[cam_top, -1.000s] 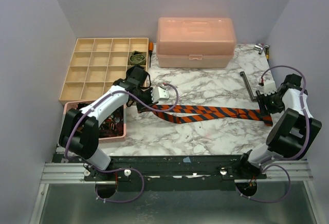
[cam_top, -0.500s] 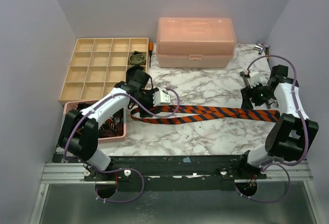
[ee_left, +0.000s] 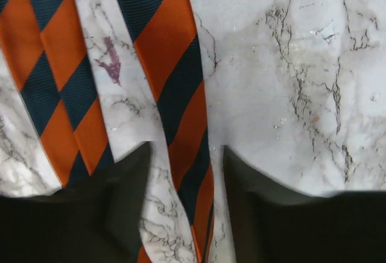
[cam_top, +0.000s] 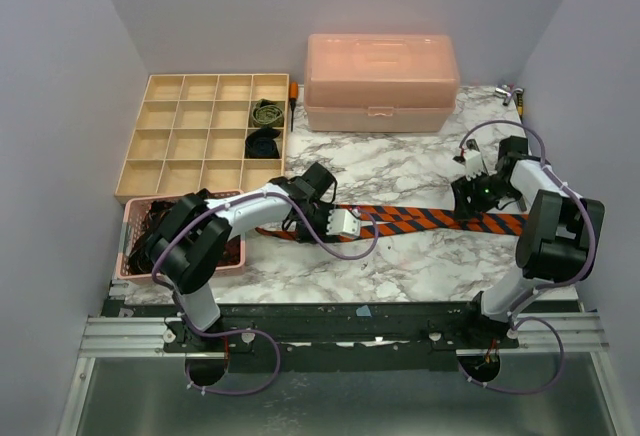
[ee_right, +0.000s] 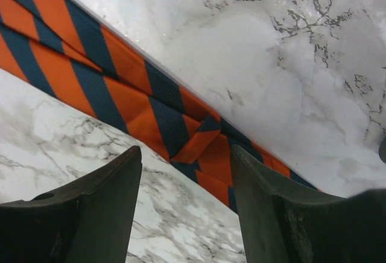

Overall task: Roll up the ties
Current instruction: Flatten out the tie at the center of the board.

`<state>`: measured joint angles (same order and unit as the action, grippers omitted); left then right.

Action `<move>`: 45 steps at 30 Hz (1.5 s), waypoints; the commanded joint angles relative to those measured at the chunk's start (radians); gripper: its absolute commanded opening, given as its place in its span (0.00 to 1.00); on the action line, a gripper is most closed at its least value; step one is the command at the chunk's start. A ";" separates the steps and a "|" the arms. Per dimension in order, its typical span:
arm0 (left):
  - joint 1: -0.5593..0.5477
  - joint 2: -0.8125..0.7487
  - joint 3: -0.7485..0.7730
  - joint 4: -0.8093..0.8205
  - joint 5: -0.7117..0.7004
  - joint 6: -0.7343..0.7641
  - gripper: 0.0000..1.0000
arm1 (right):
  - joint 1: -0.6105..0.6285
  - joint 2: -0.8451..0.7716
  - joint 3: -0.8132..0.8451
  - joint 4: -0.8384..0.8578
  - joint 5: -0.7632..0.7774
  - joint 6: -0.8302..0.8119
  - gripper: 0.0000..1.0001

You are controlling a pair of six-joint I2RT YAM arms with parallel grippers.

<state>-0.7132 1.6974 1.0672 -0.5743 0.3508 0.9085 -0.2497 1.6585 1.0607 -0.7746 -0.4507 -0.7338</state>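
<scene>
Top view: I see the orange-and-navy tie [cam_top: 420, 220] lying flat across the marble table [cam_top: 400, 171] from 9 to 3 o'clock, with the left gripper [cam_top: 345, 224] over its left stretch and the right gripper [cam_top: 468, 201] near its 3 o'clock end. Left wrist: the fingers [ee_left: 120, 209] stand apart, gripping nothing, straddling one tie band that runs from 12 to 6. Right wrist: the fingers [ee_right: 90, 215] are wide apart and empty, and a folded stretch of tie crosses from 10 towards 5.

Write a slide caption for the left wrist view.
Left hand open over the marble table, straddling one strand of the orange-and-navy striped tie.
</scene>
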 commanded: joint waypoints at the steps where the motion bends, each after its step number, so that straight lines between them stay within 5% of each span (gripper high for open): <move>1: -0.033 0.036 0.008 -0.001 -0.071 0.000 0.32 | 0.003 0.044 -0.018 0.058 0.050 -0.004 0.62; 4: -0.034 0.013 0.029 -0.040 -0.027 -0.001 0.00 | 0.003 0.053 -0.016 0.050 0.058 -0.016 0.57; 9: 0.016 -0.007 0.154 -0.137 0.059 -0.008 0.00 | 0.001 0.026 0.018 0.013 0.059 -0.034 0.53; 16: 0.095 0.159 0.373 -0.222 0.015 0.003 0.00 | 0.002 0.016 0.089 -0.032 0.048 -0.035 0.52; 17: 0.104 0.183 0.399 -0.239 0.011 0.010 0.03 | 0.003 0.013 0.093 -0.035 0.043 -0.035 0.53; 21: 0.125 0.223 0.414 -0.239 -0.007 0.023 0.44 | 0.003 -0.004 0.085 -0.052 0.025 -0.044 0.59; 28: 0.154 0.165 0.354 -0.209 0.055 0.030 0.69 | 0.003 -0.024 0.034 -0.028 0.015 -0.063 0.62; 31: 0.154 0.155 0.334 -0.199 0.078 0.033 0.97 | 0.007 -0.013 0.027 -0.018 0.000 -0.065 0.64; 37: 0.140 0.202 0.357 -0.150 0.028 0.023 0.98 | 0.019 0.015 -0.023 0.066 0.076 -0.090 0.67; 45: 0.062 0.298 0.358 -0.216 -0.108 0.078 0.93 | 0.018 0.044 -0.097 0.097 0.161 -0.179 0.54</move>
<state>-0.6090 1.9514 1.4300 -0.7357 0.3088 0.9371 -0.2340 1.6833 1.0080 -0.7109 -0.3649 -0.8459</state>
